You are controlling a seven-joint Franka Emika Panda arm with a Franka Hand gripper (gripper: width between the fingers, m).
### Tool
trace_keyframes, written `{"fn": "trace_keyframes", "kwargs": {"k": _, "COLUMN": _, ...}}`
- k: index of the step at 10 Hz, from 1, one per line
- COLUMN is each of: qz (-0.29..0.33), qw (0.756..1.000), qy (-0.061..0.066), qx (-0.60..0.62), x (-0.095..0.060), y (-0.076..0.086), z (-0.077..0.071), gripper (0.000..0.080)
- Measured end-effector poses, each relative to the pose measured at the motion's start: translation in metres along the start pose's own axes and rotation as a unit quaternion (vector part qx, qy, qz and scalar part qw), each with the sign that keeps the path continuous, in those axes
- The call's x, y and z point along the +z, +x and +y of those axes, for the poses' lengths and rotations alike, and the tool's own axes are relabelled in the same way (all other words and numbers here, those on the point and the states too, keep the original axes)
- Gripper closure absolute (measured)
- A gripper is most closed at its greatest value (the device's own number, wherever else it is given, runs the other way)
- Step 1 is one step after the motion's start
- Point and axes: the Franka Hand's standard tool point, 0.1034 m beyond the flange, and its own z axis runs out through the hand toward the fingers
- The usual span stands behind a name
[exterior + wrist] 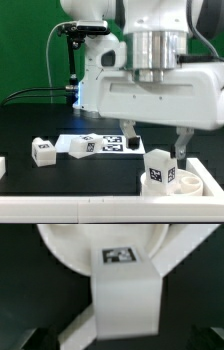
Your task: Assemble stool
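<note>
The round white seat point(186, 183) lies on the black table at the exterior view's right. One chunky white leg point(157, 166) with a square tag stands upright on it. My gripper point(155, 142) is open just above that leg, with one finger on each side and not touching it. In the wrist view the leg point(125, 297) fills the middle, its tag point(118, 255) is at the seat end, and the seat's rim point(65, 249) curves behind it. Two more legs lie loose on the table at the exterior view's left, one small point(42, 152) and one beside the board point(77, 147).
The marker board point(108, 143) lies flat to the left of the seat, near the arm's base. Another white part point(2, 166) shows at the exterior view's left edge. Black cables hang behind the arm.
</note>
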Motion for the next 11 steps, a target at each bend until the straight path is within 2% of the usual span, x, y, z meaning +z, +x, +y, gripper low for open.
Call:
{"fn": "trace_keyframes", "kwargs": {"k": 1, "qz": -0.012, "qw": 1.0, "qy": -0.003, "qx": -0.02, "x": -0.015, "y": 0.006, "z": 0.001, "gripper": 0.0151}}
{"fn": "trace_keyframes", "kwargs": {"k": 6, "qz": -0.012, "qw": 0.999, "qy": -0.002, "qx": -0.035, "x": -0.014, "y": 0.006, "z": 0.0, "gripper": 0.015}}
{"fn": "trace_keyframes", "kwargs": {"k": 7, "qz": -0.013, "qw": 0.999, "qy": -0.002, "qx": -0.037, "x": -0.013, "y": 0.006, "z": 0.007, "gripper": 0.015}}
{"fn": "trace_keyframes", "kwargs": {"k": 8, "qz": -0.017, "qw": 0.998, "qy": -0.007, "qx": -0.064, "x": -0.011, "y": 0.005, "z": 0.021, "gripper": 0.015}}
{"fn": "trace_keyframes", "kwargs": {"k": 10, "qz": -0.021, "qw": 0.99, "qy": -0.01, "qx": -0.136, "x": -0.019, "y": 0.002, "z": 0.053, "gripper": 0.015}}
{"fn": "trace_keyframes", "kwargs": {"k": 11, "qz": -0.01, "qw": 0.99, "qy": -0.006, "qx": -0.138, "x": -0.018, "y": -0.003, "z": 0.053, "gripper": 0.015}}
